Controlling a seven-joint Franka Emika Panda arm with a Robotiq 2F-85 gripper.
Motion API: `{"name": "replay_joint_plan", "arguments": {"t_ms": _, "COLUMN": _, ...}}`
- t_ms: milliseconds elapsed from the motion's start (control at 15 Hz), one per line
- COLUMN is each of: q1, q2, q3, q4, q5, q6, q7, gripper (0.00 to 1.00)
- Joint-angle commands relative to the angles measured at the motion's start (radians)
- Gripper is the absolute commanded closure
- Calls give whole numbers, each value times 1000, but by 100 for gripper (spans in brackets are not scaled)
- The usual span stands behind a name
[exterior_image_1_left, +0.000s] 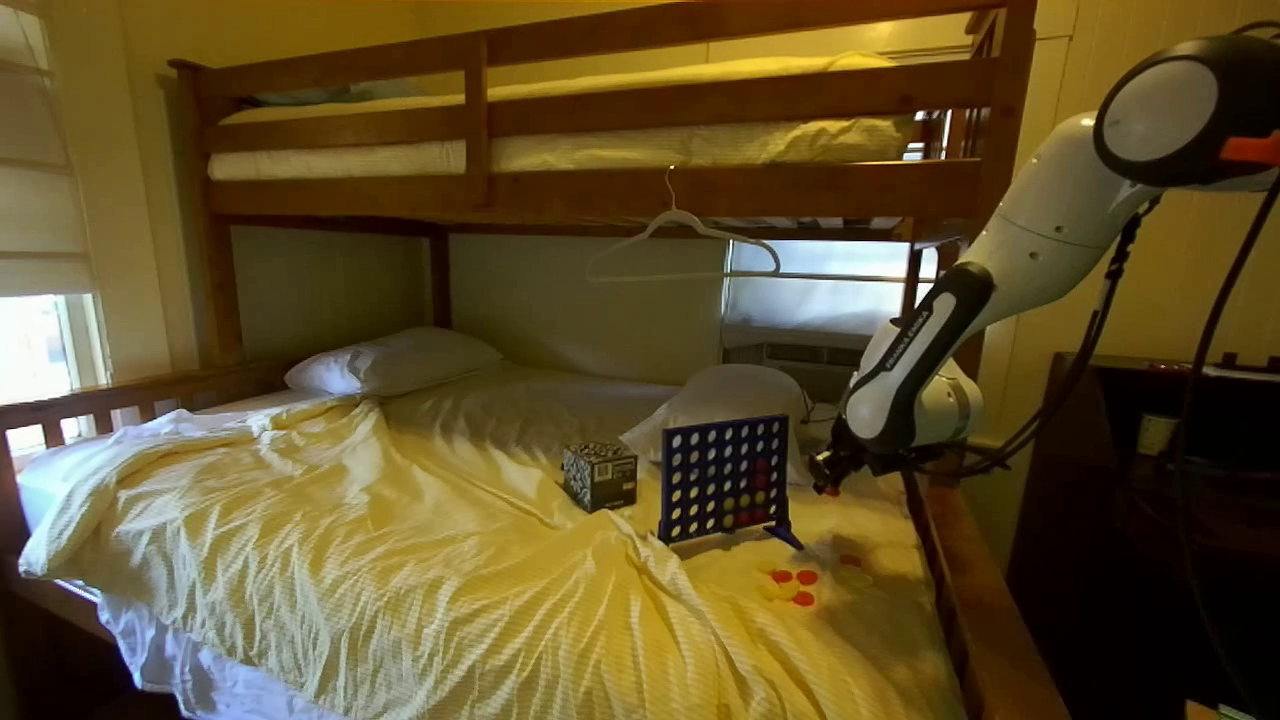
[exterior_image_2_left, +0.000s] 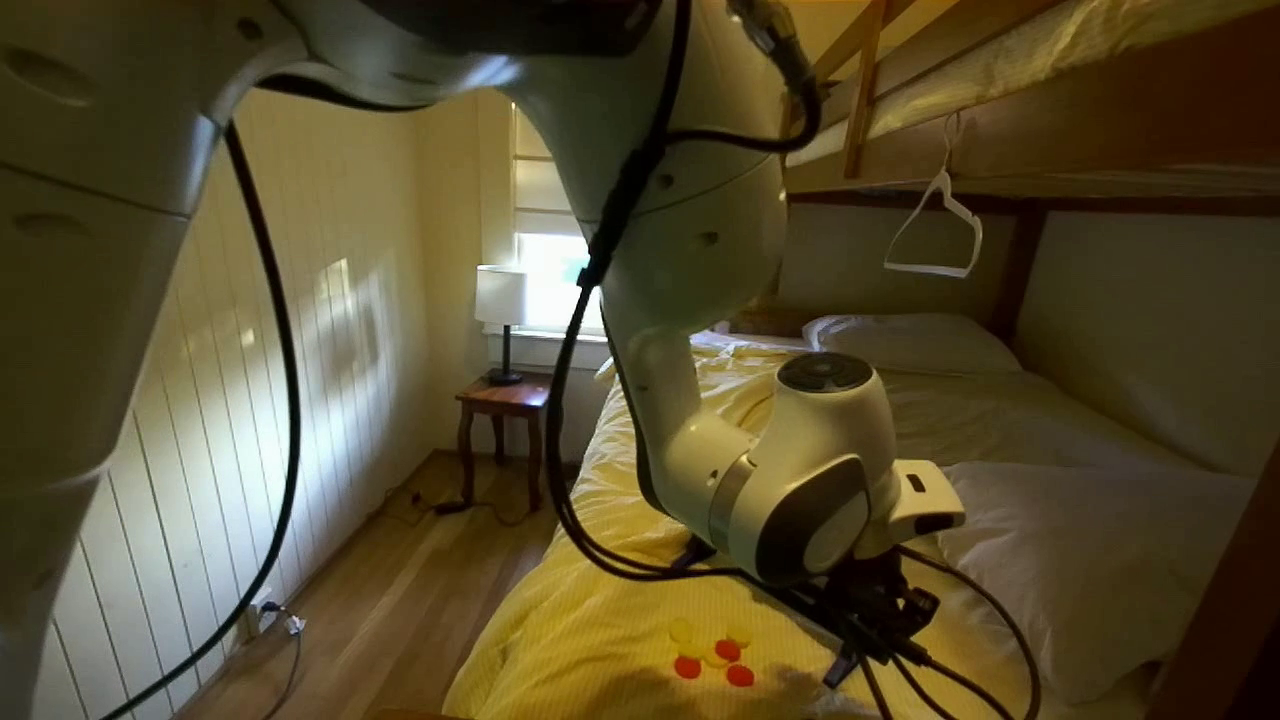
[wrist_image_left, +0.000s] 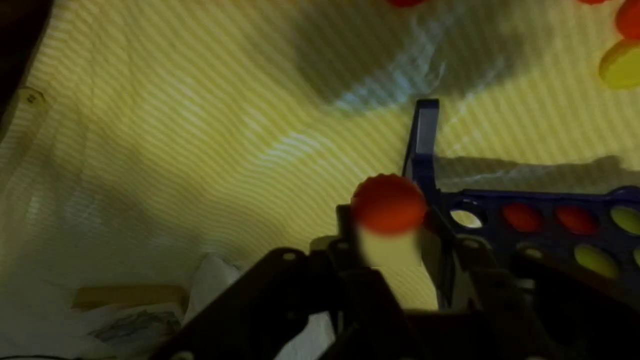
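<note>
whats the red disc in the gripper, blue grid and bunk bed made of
Red disc: probably plastic: ridged rim, solid colour; too blurred to judge finish.
Blue grid: likely moulded plastic, smooth, with uniform colour and regular round holes.
Bunk bed: apparently wood, perhaps varnished: brown, plank-like, faintly shiny.

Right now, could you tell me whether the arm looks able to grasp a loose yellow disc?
Probably not yet: its claw holds a red disc, leaving no grasp free for a loose yellow disc.

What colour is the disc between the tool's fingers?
Red; the disc shows best in the wrist view.
</note>
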Motion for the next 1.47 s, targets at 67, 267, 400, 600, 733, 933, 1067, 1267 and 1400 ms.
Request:
{"name": "replay_joint_plan", "arguments": {"t_ms": 67, "q1": -62, "q2": -87, "q3": 83, "q4": -107, "q5": 9, "q6": 146, "q7": -6, "gripper": 91}}
{"name": "replay_joint_plan", "arguments": {"t_ms": 267, "q1": -132, "q2": -100, "q3": 168, "q4": -151, "q5": -17, "q6": 266, "q7": 20, "gripper": 91}}
{"name": "replay_joint_plan", "arguments": {"t_ms": 400, "q1": -180, "q2": -98, "q3": 221, "q4": -172, "q5": -44, "q6": 347, "q7": 49, "gripper": 91}}
{"name": "replay_joint_plan", "arguments": {"t_ms": 600, "q1": -219, "q2": -87, "q3": 256, "q4": -187, "q5": -69, "q6": 447, "q7": 77, "gripper": 91}}
{"name": "replay_joint_plan", "arguments": {"t_ms": 733, "q1": -238, "q2": -80, "q3": 270, "q4": -192, "q5": -85, "q6": 502, "q7": 95, "gripper": 91}}
{"name": "replay_joint_plan", "arguments": {"t_ms": 933, "q1": -259, "q2": -69, "q3": 285, "q4": -191, "q5": -108, "q6": 576, "q7": 123, "gripper": 91}}
{"name": "replay_joint_plan", "arguments": {"t_ms": 1067, "q1": -274, "q2": -60, "q3": 295, "q4": -190, "q5": -139, "q6": 621, "q7": 147, "gripper": 91}}
{"name": "replay_joint_plan", "arguments": {"t_ms": 1267, "q1": -300, "q2": -46, "q3": 310, "q4": -185, "q5": -200, "q6": 687, "q7": 192, "gripper": 91}}
{"name": "replay_joint_plan", "arguments": {"t_ms": 1400, "q1": -313, "q2": -37, "q3": 314, "q4": -181, "q5": -232, "q6": 723, "q7": 220, "gripper": 91}}
